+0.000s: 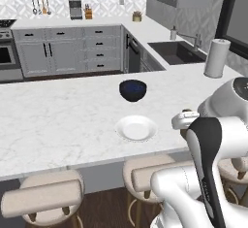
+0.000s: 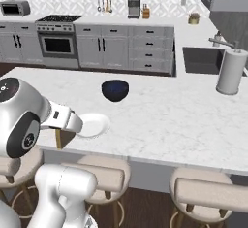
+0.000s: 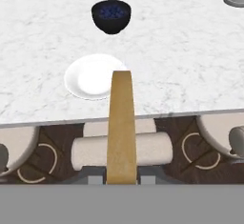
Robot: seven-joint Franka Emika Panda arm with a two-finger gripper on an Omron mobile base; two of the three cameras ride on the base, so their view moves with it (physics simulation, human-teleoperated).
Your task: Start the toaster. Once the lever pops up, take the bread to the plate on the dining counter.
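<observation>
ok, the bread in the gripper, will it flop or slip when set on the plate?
The bread juts straight out edge-on without sagging, so probably stiff. It looks thin and light, so it may slide on the smooth white plate.

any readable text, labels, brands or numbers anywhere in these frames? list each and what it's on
None readable.
Round gauge-like mark on the robot's white joint housing: too small and blurred to read.
Coffee machine and jars on the back counter: no legible label.
Bread, plate, dark blue bowl, paper towel roll, dining counter: no print or markings.
</observation>
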